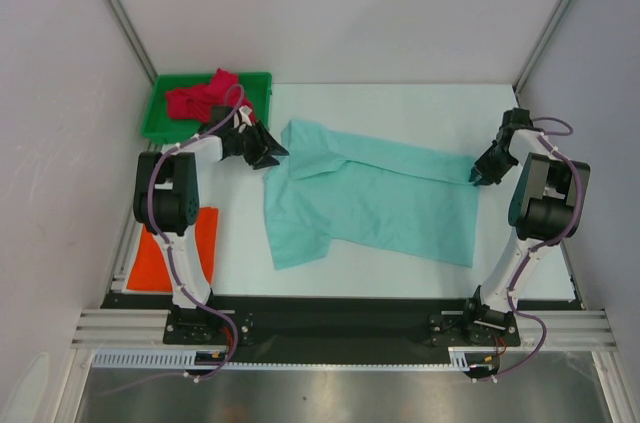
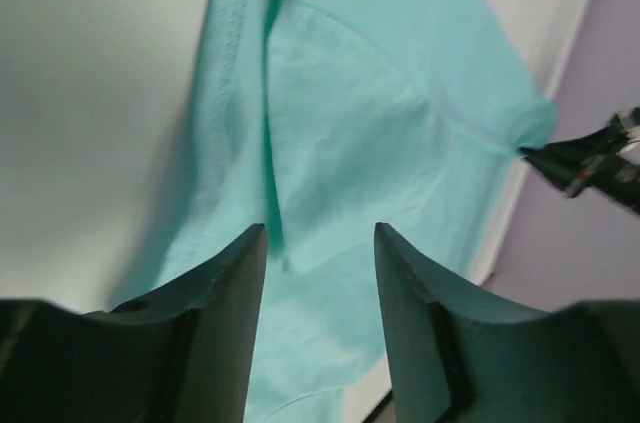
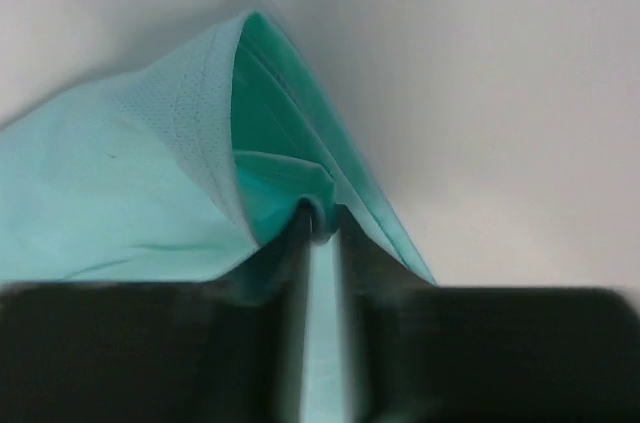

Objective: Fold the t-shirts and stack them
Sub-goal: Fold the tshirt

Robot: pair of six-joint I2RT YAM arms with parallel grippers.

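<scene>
Mint t-shirt (image 1: 370,198) lay spread on the table (image 1: 400,103) — we judged fold 1 in hand. Our right gripper (image 1: 482,171) pinched its right corner; our left gripper (image 1: 262,151) hovered, jaws wide, at the opposite edge. The next move called for closing left on cloth.

Green tray (image 1: 157,115) at far-left table (image 1: 420,108) corner (rigid plastic) — white walls (image 1: 340,3) enclose three sides.

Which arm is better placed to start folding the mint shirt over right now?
Right. The right gripper is shut on a corner of the mint shirt; the left gripper hangs open at the opposite edge, gripping nothing.
</scene>
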